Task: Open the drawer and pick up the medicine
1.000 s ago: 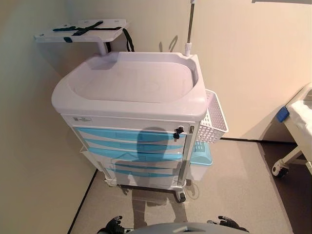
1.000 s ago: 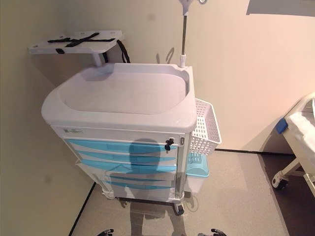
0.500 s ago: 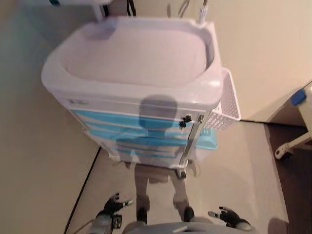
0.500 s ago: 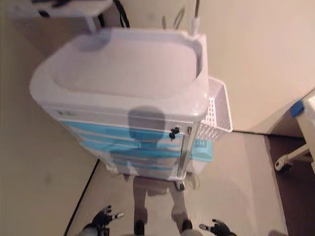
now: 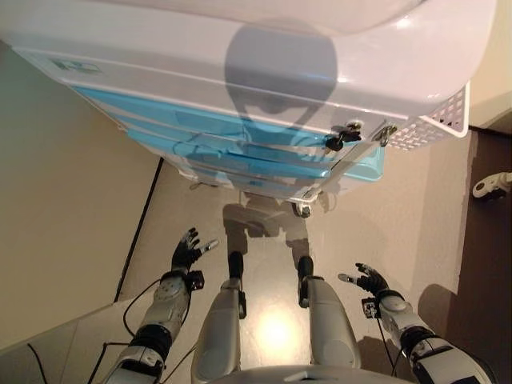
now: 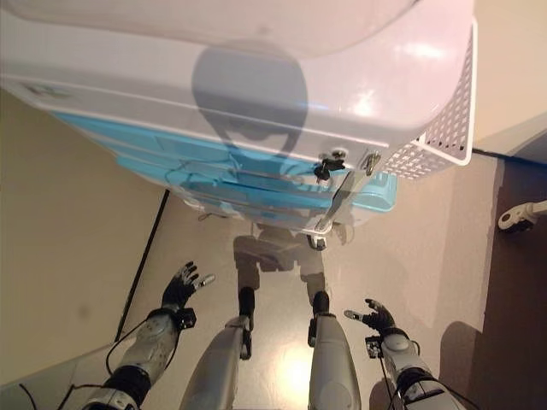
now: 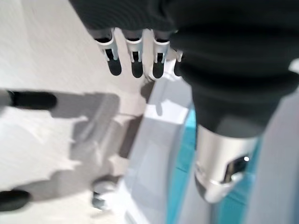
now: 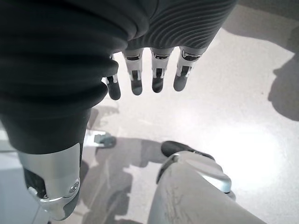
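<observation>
Left eye view: upper half filled by a white medical cart [image 5: 240, 56], seen steeply from above, set close to a beige wall [image 5: 56, 200] on the robot's left. Below the cart's broad white top, a stack of pale blue drawers [image 5: 200, 124], all pushed in flush, none pulled out. Medicine visible in no view; with every drawer closed, cannot tell which one holds it.

On the cart's right side, a white mesh basket [image 5: 436, 128] hung at the top edge, and beneath it a light blue bin [image 5: 370, 164] against the frame. Under the cart, one castor [image 5: 302, 210] on the grey floor [image 5: 384, 232]. At the far right, another wheel [image 5: 490, 186] on a darker strip of floor.

On the front panel near the cart's left corner, a small label [image 5: 68, 66] with print too small to read. Near the right end of the top drawer, a small black key [image 5: 342, 138] sticking out of a lock.

Low over the floor and well apart from the cart, left hand [image 5: 186, 254] with fingers spread and straight, thumb out, holding nothing. Likewise right hand [image 5: 371, 282], fingers relaxed and splayed, empty. Confirmed in the wrist views: left fingers [image 7: 135, 60] straight in a row with the drawer fronts past them; right fingers [image 8: 154, 70] straight above bare floor.
</observation>
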Motion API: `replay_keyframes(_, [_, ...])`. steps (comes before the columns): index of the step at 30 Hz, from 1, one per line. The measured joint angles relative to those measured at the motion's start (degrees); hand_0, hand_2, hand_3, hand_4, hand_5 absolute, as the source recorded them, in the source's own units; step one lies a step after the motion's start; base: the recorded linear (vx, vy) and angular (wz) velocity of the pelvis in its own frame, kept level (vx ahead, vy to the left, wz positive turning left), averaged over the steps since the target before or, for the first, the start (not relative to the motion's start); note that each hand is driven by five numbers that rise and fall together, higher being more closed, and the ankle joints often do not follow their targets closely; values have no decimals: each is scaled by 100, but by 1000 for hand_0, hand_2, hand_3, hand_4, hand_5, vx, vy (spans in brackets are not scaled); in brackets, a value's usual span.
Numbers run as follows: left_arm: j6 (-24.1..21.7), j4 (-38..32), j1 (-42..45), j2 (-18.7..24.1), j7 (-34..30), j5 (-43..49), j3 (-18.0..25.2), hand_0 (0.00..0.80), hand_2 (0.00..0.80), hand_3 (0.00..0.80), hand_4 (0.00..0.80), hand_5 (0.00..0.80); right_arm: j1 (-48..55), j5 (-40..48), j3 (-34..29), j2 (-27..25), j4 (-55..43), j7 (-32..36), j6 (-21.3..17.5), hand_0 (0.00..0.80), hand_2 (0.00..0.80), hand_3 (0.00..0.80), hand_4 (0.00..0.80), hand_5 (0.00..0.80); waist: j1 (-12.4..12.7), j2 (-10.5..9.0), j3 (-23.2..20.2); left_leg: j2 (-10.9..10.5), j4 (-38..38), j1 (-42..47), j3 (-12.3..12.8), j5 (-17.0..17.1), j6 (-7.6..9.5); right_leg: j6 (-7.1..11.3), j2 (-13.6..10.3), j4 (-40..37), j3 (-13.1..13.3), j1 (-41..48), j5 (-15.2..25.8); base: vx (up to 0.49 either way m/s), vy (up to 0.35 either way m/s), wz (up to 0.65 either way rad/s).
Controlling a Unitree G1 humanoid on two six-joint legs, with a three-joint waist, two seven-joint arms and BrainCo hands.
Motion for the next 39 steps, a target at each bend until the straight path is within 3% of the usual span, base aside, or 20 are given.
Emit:
replay_keyframes(1, [-34, -346, 31, -9, -36, -307, 24, 0, 0, 0, 0, 0, -2, 40, -8, -19, -25, -4, -11, 0, 0, 0, 0, 0, -2, -6, 0, -7, 209, -167, 6, -84, 8, 1, -12, 141, 26, -137, -47, -73, 27, 0])
replay_keyframes(7, [-154, -944, -260, -471, -369, -1938, 267, 0, 0, 0, 0, 0, -73, 147, -148, -27, -46, -3, -14, 0, 0, 0, 0, 0, -15, -30, 7, -45, 1046, -918, 4, -414, 32, -1, -68, 815, 134, -824, -280, -31, 13, 1])
replay_keyframes(17, [-137, -1334, -797, -1148, -911, -4164, 128, 0, 0, 0, 0, 0, -136, 286, -129, 2, 48, 17, -11, 0, 0, 0, 0, 0, -45, -122, -17, 8, 1860, -1619, -12, -686, 34, -27, -12, 1339, 225, -1421, -400, 7, 12, -3])
replay_keyframes(25, [-160, -1379, -1336, -805, -1152, -4303, -51, 0, 0, 0, 0, 0, -179, 289, 71, 63, 38, 189, -12, 0, 0, 0, 0, 0, -145, -481, -257, 20, 2045, -1865, 72, -796, 97, 59, 16, 1326, 332, -1623, -348, -8, 30, -6])
replay_keyframes(30, [-173, -1828, -1336, -515, -1323, -4294, -255, 0, 0, 0, 0, 0, -195, 285, 92, 65, 13, 320, -41, 0, 0, 0, 0, 0, -170, -501, -282, 13, 2090, -1934, 168, -845, 169, 124, 12, 1282, 427, -1693, -307, 0, 19, -7])
replay_keyframes(39, [-191, -1615, -1505, -383, -1405, -4240, -247, 0, 0, 0, 0, 0, -214, 274, 144, 52, 35, 462, -54, 0, 0, 0, 0, 0, -207, -494, -496, 16, 2092, -2151, 217, -837, 181, 181, 21, 1167, 469, -1885, -217, 4, 4, -2])
